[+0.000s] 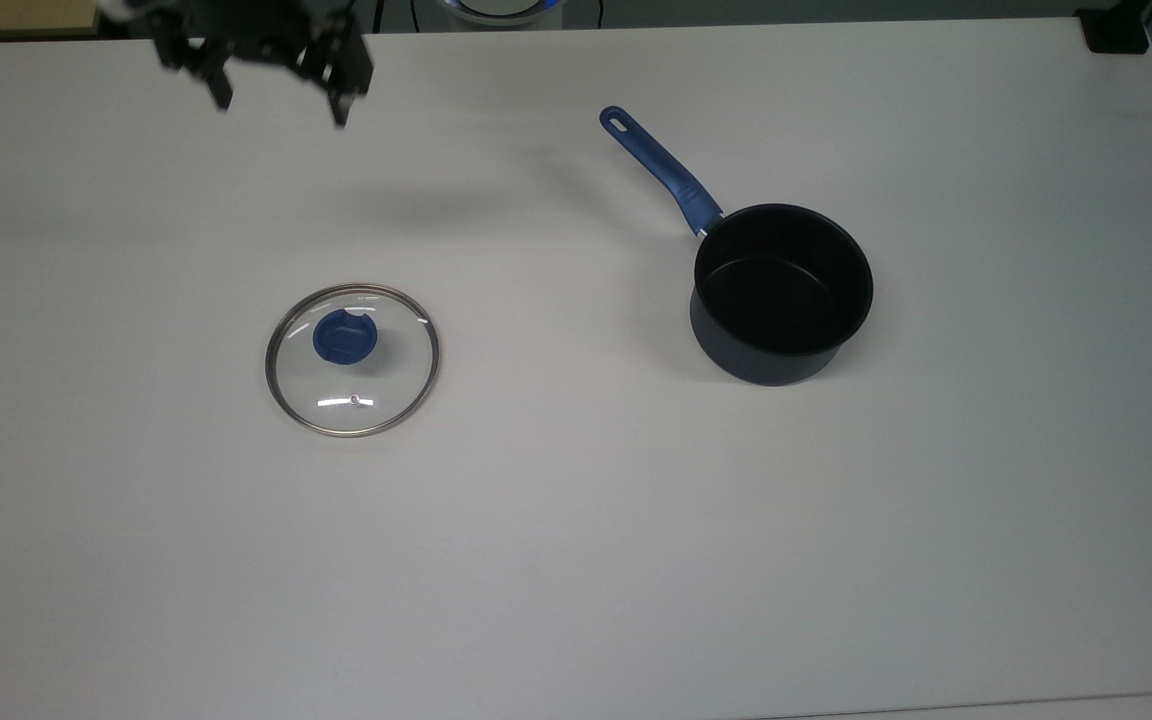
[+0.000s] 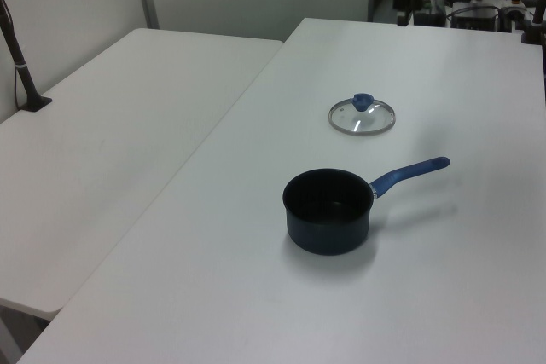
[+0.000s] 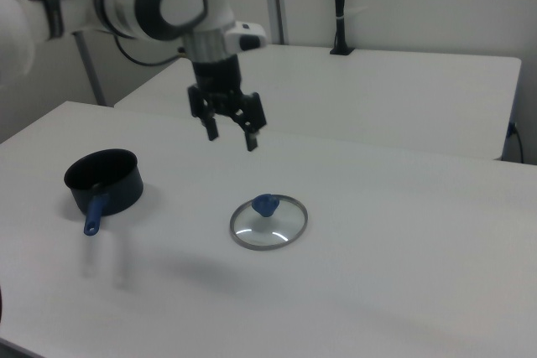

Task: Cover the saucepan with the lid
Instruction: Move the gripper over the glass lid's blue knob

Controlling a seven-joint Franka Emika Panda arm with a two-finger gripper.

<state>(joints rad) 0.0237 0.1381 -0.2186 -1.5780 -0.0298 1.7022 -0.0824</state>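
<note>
Hand (image 1: 281,108) open, empty, above counter (image 1: 576,560); lid (image 1: 352,360) glass, likely fragile, slippery; grip its blue knob (image 1: 344,336).

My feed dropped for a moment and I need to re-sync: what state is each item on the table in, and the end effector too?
Lid: flat on the white table, knob up, untouched, apart from the pot.
Saucepan: upright, uncovered, inside looks empty, handle pointing toward the top view's upper left.
End effector: open, holding nothing, in the air above the table, fingers pointing down, not over the lid in the top view.
</note>
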